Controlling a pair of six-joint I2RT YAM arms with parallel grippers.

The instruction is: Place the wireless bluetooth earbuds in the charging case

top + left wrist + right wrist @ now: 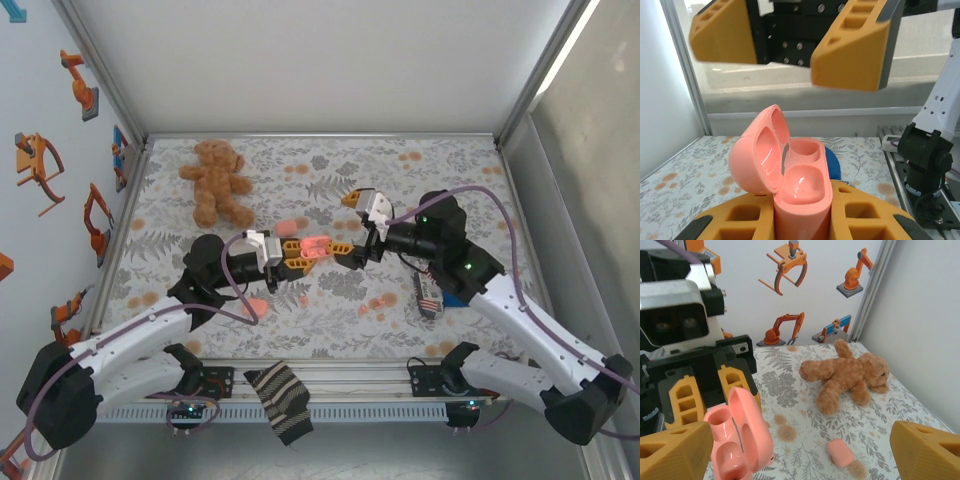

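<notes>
Gloss shines off the open charging case [799, 192], a smooth salmon-pink plastic shell with rounded corners, its lid hinged back and two moulded wells facing up. Your left gripper [303, 254] is clamped on the case's lower body, its blocky orange fingers [720, 216] with square cut-outs pressing both sides. It holds the case raised over the middle of the floral cloth [450, 190]. Your right gripper [347, 226] hangs just beside the case with its jaws spread wide, fingertips pointing toward it. Tiny salmon-pink earbuds [364, 311] lie on the cloth nearer the arm bases, apart from the case and too small to make out in detail. A spare pink case [840, 452], a closed rounded rectangle, rests flat on the cloth just beyond the left gripper. Another pink shell [254, 307] sits by the left forearm. A fuzzy brown teddy bear [215, 180] sprawls toward the far-left corner, well apart from both grippers, with open cloth along the far right. The pale left wall [40, 90] carries orange robot-arm stickers [787, 270]. A small striped packet [428, 297] lies beside the right arm, its print too small to read.
</notes>
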